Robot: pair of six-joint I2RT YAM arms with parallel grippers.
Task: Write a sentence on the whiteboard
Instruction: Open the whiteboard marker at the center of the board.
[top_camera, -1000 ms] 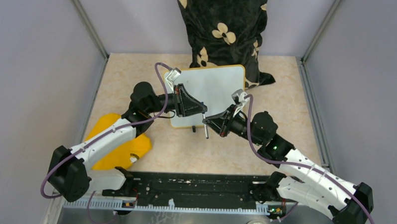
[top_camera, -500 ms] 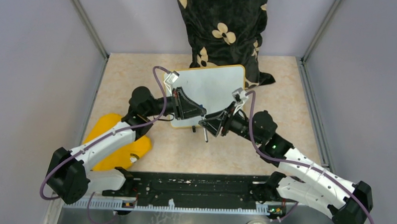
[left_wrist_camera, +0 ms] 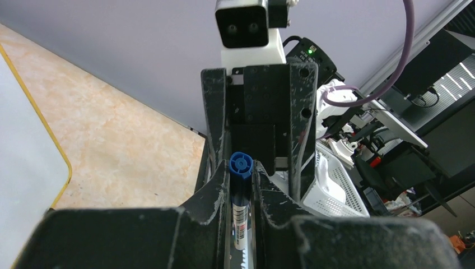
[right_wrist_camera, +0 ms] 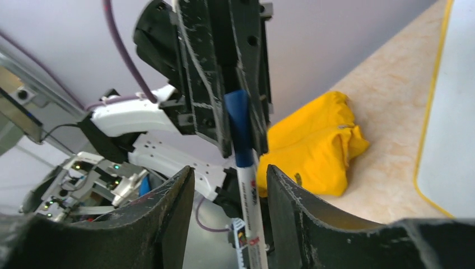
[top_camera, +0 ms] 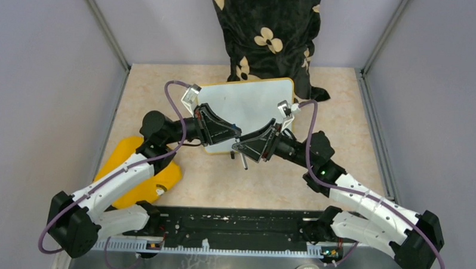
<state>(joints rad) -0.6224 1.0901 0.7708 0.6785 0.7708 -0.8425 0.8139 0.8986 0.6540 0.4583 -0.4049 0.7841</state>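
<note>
On the beige marbled table [top_camera: 356,115], a black flower-print cushion [top_camera: 266,34] leans at the back. The flat white, yellow-rimmed whiteboard [top_camera: 254,102] lies just before it, and both arms cross its near edge. A crumpled yellow cloth [top_camera: 162,180] sits to the left. The left gripper [left_wrist_camera: 241,179] pinches a blue-capped white marker [left_wrist_camera: 241,196]. The right gripper [right_wrist_camera: 229,171] has its jaws spread around the barrel.

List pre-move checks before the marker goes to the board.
1. Left gripper holding the marker: ok, shut on it at the capped end.
2. Right gripper released: ok, jaws apart either side of the barrel.
3. Cap removed: not ok, blue cap is on.
4. Whiteboard free for writing: ok, visible surface blank; near edge hidden by the arms.
5. Yellow cloth off the board: ok, apart, to its left.
6. Board steady: cannot tell.
</note>
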